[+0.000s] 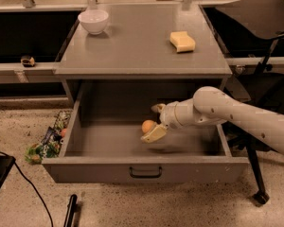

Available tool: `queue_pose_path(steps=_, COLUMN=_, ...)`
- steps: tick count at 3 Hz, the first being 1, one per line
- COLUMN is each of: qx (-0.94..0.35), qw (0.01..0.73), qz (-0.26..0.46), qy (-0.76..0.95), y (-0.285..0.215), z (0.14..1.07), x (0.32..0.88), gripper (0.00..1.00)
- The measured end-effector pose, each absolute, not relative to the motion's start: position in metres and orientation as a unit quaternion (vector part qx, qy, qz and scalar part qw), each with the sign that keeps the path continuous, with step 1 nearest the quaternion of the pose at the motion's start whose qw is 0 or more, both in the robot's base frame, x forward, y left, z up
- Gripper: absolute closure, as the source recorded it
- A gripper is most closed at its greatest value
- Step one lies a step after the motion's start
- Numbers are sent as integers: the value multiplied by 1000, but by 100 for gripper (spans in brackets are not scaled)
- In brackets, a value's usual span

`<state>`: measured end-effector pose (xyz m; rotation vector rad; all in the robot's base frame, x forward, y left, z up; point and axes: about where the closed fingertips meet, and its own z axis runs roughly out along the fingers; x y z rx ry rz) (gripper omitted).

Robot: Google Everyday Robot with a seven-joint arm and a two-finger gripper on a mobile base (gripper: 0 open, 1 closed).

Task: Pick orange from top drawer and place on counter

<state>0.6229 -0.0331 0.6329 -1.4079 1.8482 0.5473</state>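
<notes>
Top drawer (94,171) of the grey cabinet is wide open, and the orange (147,126) is sitting on its floor, roughly mid-width and a bit toward the back. The robot's white arm (236,115) comes in from the right side and dips into the drawer. The claw (150,122) is right at the fruit, fingers spread. One finger is up behind the orange and the other is low in front of it, looking like it's touching or just beside the fruit. So the orange sits between the fingers, not pinched as far as I can see.

Up on the tabletop (137,51) there's a white bowl (93,21) at the back left and a yellow sponge (182,41) toward the right, well apart. Some crumpled snack bags (47,143) lie on the speckled floor (189,202) left of the drawer.
</notes>
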Motion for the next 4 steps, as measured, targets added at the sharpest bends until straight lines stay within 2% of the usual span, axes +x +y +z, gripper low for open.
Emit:
queue_pose_path(steps=2, qx=-548, qw=355, qz=218, qy=725, y=-30, z=625, x=618, gripper=65)
queue_pose_path(steps=3, qx=-549, qw=378, qz=222, qy=711, y=-42, z=648, x=614, gripper=89)
queue_pose_path(steps=4, qx=-559, qw=416, qz=216, qy=684, y=-56, z=692, x=602, gripper=100)
